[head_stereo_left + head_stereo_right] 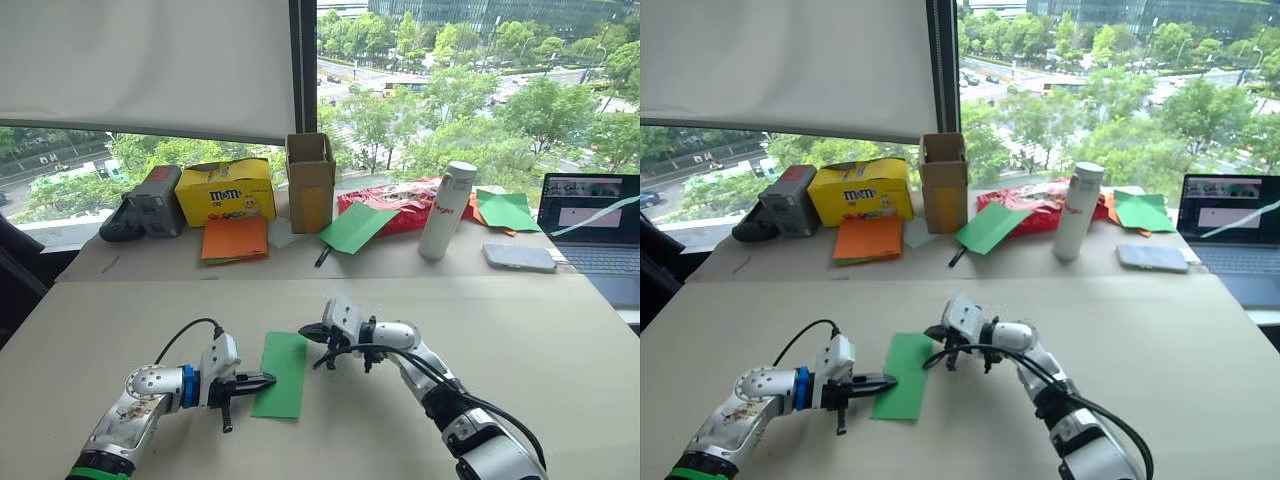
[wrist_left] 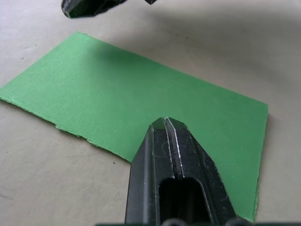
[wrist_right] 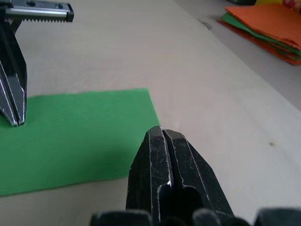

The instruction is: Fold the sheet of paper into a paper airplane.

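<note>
Your green sheet of paper lies flat on the surface. Left end effector: fingers pressed together, tip over the sheet's left edge, possibly touching. Right end effector: fingers together, holding nothing, at the sheet's far right corner.

A beige table is seen, with the sheet of paper laid flat on it near the front edge, well apart from the far items.

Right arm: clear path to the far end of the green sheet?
Probably yes. The right gripper hovers, jaws shut, just beside the far end of the sheet of paper, with bare table around. The left gripper rests on the near part.
</note>
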Motion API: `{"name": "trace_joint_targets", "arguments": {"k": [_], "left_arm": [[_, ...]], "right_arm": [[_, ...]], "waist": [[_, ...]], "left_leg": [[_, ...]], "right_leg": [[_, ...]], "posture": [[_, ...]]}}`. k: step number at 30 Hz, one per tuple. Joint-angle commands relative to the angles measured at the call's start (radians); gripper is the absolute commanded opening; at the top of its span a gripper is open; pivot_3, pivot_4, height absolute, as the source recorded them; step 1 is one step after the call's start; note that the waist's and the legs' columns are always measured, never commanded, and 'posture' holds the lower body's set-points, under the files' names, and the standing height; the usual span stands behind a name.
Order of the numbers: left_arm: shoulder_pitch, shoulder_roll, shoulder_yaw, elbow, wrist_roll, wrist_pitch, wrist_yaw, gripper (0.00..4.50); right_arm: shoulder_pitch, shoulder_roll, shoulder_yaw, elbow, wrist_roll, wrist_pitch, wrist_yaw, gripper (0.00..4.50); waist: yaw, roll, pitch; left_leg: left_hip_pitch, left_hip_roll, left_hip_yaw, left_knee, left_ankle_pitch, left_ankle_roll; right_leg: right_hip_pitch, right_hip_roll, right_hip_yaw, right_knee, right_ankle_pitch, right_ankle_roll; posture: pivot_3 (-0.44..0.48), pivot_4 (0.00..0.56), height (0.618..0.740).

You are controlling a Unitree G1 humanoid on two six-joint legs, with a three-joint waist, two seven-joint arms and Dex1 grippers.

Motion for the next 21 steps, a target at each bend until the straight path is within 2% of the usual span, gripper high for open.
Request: {"name": "trace_joint_targets", "arguments": {"k": [1, 13, 21], "left_arm": [[0.012, 0.014, 0.0, 0.032, 0.028, 0.012, 0.011, 0.0], [0.014, 0.012, 0.0, 0.04, 0.032, 0.007, 0.014, 0.0], [0.007, 0.007, -0.005, 0.048, 0.032, 0.005, 0.012, 0.0]], "right_arm": [[-0.028, -0.004, -0.018, 0.011, -0.007, -0.015, -0.005, 0.01], [0.038, -0.032, 0.042, -0.048, -0.038, -0.004, 0.086, 0.01], [0.128, -0.05, 0.101, -0.186, -0.056, 0.041, 0.134, 0.01]], "waist": [[0.0, 0.0, 0.0], [0.0, 0.0, 0.0], [0.0, 0.0, 0.0]], "left_leg": [[0.0, 0.0, 0.0, 0.0, 0.0, 0.0], [0.002, 0.001, 0.0, 0.0, 0.0, 0.0], [0.004, 0.001, 0.0, 0.0, -0.001, 0.001]], "right_leg": [[0.0, 0.0, 0.0, 0.0, 0.0, 0.0], [0.0, 0.0, 0.0, 0.0, 0.0, 0.0], [0.0, 0.0, 0.001, -0.001, 0.0, 0.0]], "posture": [[0.0, 0.15, 0.74], [0.0, 0.15, 0.74], [0.0, 0.15, 0.74]]}}
